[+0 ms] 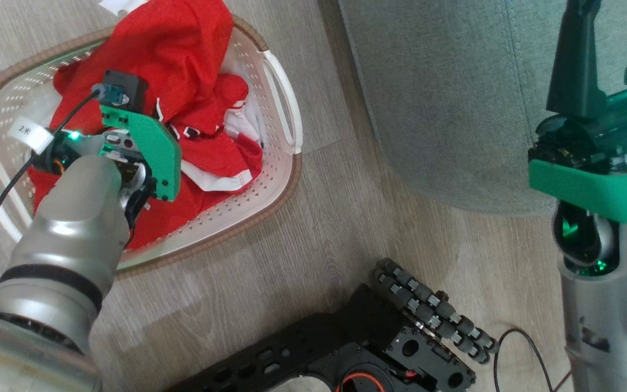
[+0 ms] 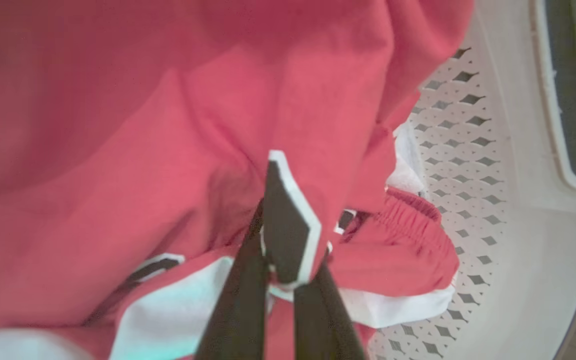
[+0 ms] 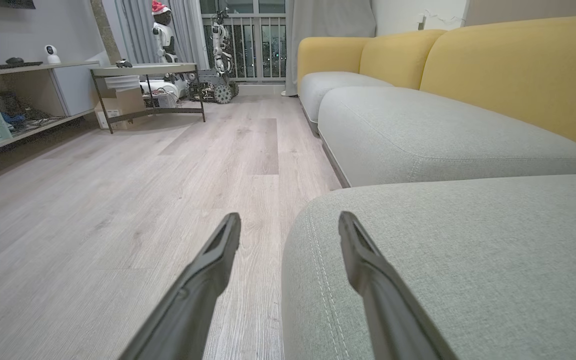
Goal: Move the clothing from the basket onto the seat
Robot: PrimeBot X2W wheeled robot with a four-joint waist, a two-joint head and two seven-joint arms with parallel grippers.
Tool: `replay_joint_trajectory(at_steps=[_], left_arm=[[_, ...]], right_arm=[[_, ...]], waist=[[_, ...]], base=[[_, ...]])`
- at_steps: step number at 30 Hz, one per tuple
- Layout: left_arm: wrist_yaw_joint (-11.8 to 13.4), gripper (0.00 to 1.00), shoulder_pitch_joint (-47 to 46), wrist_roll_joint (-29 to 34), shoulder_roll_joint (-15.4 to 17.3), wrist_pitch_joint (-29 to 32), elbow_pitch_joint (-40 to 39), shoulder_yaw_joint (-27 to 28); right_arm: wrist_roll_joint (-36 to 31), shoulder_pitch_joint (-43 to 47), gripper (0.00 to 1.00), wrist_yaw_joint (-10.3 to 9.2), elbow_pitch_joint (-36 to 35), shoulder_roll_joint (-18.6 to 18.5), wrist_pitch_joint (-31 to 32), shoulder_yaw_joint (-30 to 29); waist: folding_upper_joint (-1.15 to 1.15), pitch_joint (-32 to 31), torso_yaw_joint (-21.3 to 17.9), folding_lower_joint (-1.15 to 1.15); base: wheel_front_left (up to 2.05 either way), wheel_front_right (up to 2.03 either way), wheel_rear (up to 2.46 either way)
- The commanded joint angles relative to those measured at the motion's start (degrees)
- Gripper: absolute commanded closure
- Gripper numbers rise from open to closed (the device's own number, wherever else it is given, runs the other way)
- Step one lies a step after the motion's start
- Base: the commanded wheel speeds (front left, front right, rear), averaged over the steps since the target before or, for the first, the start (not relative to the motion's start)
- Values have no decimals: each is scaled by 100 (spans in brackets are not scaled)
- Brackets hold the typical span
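The basket sits at 10 o'clock on the wood-plank floor, the sofa seat at 1 o'clock. The left fingers pinch the red clothing inside the basket. The right fingers spread wide, empty.

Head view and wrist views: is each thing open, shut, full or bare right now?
Cream perforated plastic basket: upright, holding the clothing.
Red shiny clothing with white trim: crumpled inside the basket.
Grey-green fabric sofa cushion: no clothing on it yet.
Left hand: shut on the clothing.
Right hand: open, holding nothing.
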Motion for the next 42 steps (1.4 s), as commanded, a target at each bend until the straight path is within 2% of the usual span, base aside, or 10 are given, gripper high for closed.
replay_joint_trajectory(at_steps=[1,7,15,28,37,42], left_arm=[[-35,100,-15,-69,-9,-86,-101,-5],[-35,100,161,-362,-134,-312,-278,-79],[-35,100,715,-837,-311,-766,-747,-450],[-35,100,1331,-1378,-354,-1537,-1518,-947],[-34,100,1746,-1533,-268,-1702,-2335,-861],[80,100,1934,-1447,-173,-1713,-2905,-724]], right_arm=[[21,70,0,-1,-153,19,-35,63],[-19,44,0,-1,-94,19,-35,28],[-234,210,0,-1,121,19,-35,-21],[-572,779,0,-1,506,19,-35,-77],[-648,1413,0,-1,761,-104,-35,-167],[-601,1709,0,-1,845,-200,-35,-126]], waist=[[0,-48,43,0],[0,-339,185,0],[0,-1286,543,0],[0,-2850,1115,0],[0,-3869,1579,0],[0,-4271,1756,0]], base=[[0,0,0],[0,0,0],[0,0,0],[0,0,0],[0,0,0],[0,0,0]])
